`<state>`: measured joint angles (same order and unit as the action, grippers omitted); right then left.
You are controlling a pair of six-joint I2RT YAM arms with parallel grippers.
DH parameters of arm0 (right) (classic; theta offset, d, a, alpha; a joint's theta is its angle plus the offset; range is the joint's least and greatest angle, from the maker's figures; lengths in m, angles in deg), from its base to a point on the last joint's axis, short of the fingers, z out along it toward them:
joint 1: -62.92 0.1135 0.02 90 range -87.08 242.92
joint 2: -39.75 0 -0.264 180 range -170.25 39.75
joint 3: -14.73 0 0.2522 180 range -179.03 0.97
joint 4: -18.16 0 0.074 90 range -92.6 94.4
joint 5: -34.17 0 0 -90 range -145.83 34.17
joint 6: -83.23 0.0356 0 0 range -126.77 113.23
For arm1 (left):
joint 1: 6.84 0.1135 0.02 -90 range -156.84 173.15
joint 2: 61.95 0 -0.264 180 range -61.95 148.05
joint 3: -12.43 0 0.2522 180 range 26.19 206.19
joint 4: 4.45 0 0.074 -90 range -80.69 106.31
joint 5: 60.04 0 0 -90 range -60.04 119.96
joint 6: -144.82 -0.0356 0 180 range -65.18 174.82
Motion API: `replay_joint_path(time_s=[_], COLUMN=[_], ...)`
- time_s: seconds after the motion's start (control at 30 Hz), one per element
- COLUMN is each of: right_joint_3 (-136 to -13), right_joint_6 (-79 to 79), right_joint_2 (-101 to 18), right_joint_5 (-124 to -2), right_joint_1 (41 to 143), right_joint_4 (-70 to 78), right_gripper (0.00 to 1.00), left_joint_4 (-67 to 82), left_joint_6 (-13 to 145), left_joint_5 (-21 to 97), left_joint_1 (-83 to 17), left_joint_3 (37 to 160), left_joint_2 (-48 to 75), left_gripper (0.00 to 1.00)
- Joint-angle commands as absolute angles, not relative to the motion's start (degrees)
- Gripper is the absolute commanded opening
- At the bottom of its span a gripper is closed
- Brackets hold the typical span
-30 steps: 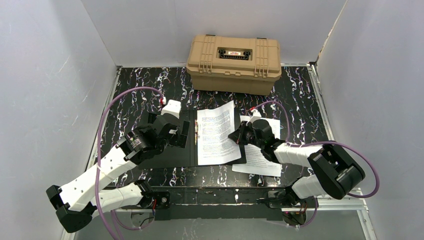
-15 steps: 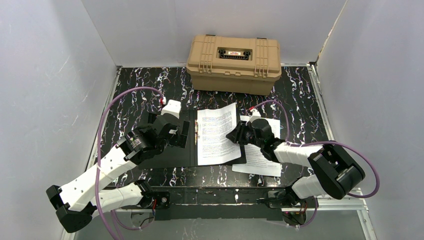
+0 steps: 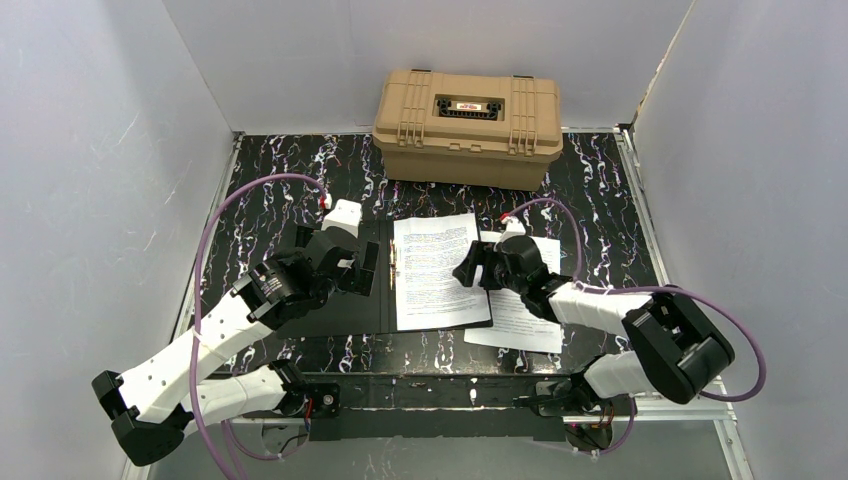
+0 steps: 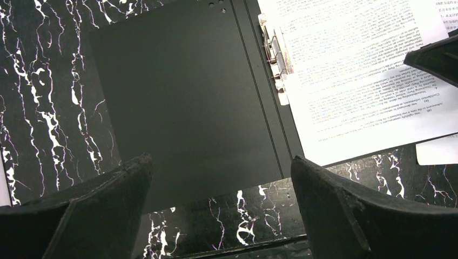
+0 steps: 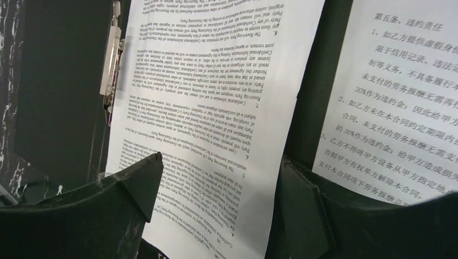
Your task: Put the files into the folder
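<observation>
Hovering with the right gripper (image 3: 468, 268) low over the right leaf of the open folder (image 3: 365, 315), fingers (image 5: 108, 216) held apart and clamped on nothing. Straddling the right edge of the filed sheet (image 3: 435, 275), which lies flat beside the metal clip (image 3: 392, 262). Leaves one of the files outside: a loose sheet (image 3: 520, 325) on the surface (image 3: 270, 180), just right of the folder and partly under the right arm, long axis running near to far. Sits immediately right of these fingers, so probably calls for a short shift rightward before any pinch at its left edge. Favours the right arm, much the nearer. Waits with the left gripper (image 3: 362, 268) over the bare black left leaf, fingers (image 4: 81, 216) likewise apart, well away from that sheet.
</observation>
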<state>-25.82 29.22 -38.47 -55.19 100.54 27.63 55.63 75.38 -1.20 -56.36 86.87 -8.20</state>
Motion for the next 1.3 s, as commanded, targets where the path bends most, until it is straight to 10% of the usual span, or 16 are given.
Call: replay_joint_path(time_s=[0.0, 0.67, 1.27], right_joint_3=[-28.5, -37.3, -28.6], right_joint_6=[26.5, 24.7, 27.2], right_joint_2=[-35.3, -23.4, -25.5], right_joint_5=[-50.3, -27.4, -49.1], right_joint_1=[100.7, 95.7, 71.6], right_joint_4=[23.6, -16.7, -15.6], right_gripper=[0.85, 0.93, 0.99], left_joint_4=[56.0, 54.6, 49.3], left_joint_6=[75.1, 76.9, 80.1], left_joint_5=[-3.4, 4.8, 12.7], left_joint_1=[-56.5, -56.5, -56.7], left_joint_3=[86.5, 89.1, 88.2], left_joint_2=[-9.1, -6.1, -3.3], left_gripper=[0.98, 0.98, 0.98])
